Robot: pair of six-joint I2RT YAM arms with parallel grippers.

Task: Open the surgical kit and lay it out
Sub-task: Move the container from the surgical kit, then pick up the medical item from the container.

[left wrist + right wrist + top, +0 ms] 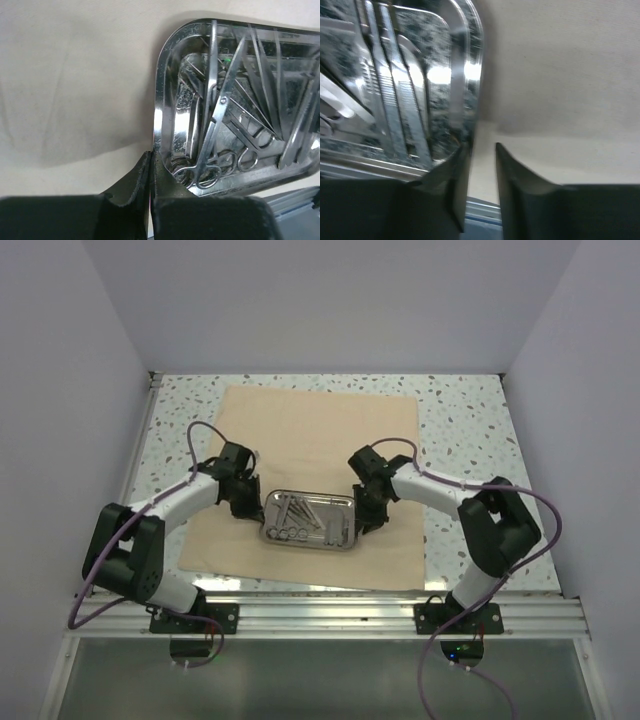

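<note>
Locate the steel tray (310, 494) between the two claws, resting on the beige cloth wrap (320, 430) spread flat over the speckled surface (470, 420). Note the left claw (151, 159) pressed together on the tray's corner rim, with the rim edge pinched between the fingers and the tray body extending ahead and to the right of the claw. Find the silvery instruments (220, 125) inside the tray, ring handles lying just ahead of the left claw. Note the right claw (481, 150) slightly parted at the opposite short end. See the tray rim against the inner face of the tray-side finger, bare cloth through the narrow gap, and the other finger clear of the rim. Treat the right wrist view as blurred.
</note>
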